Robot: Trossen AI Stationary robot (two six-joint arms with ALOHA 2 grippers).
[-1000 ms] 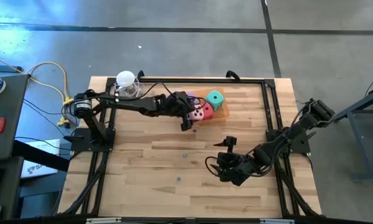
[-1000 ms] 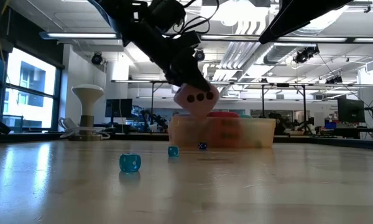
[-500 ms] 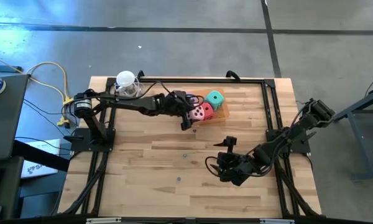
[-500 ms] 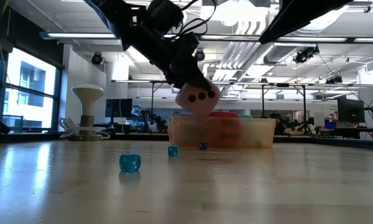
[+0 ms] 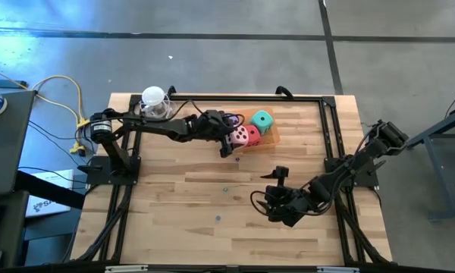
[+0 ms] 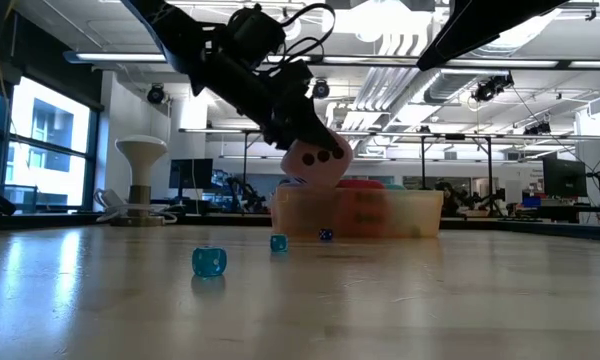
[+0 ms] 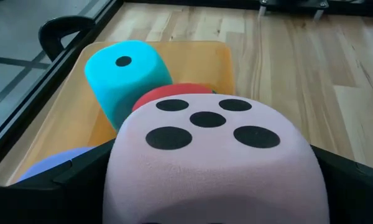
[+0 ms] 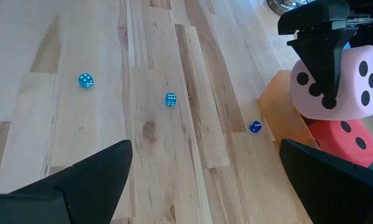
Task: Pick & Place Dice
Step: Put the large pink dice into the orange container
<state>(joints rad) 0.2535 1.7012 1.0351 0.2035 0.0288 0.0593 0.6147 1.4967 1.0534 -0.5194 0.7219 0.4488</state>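
Observation:
My left gripper (image 5: 233, 136) holds a pink die (image 5: 238, 136) with dark pips at the left end of the shallow orange tray (image 5: 272, 137), at the table's far middle. In the tray lie a red die (image 5: 252, 135), a teal die (image 5: 263, 120) and a purple die (image 7: 53, 167); my arm hides most of the purple one from above. My right gripper (image 5: 266, 186) hangs open over the table's right middle with nothing between its fingers. My left gripper pinches the pink die's two opposite side faces (image 7: 121, 186) between its fingers, one finger (image 8: 323, 62) lying down each side. The fingers slant downward from the table's left. The die (image 6: 317, 162) sits at the tray's rim height, just left of the red die (image 8: 339, 140); whether it touches it, I cannot tell.
Three small blue cubes (image 8: 85, 80) (image 8: 170, 99) (image 8: 255, 127) lie on the wood before the tray. A white domed object (image 5: 154, 102) stands at the far left. A black rail (image 5: 303, 97) frames the table. Bare wood (image 5: 197, 220) stretches along the near side.
My left gripper has tipped slightly further down with the pink die, which keeps its height at the tray's rim.

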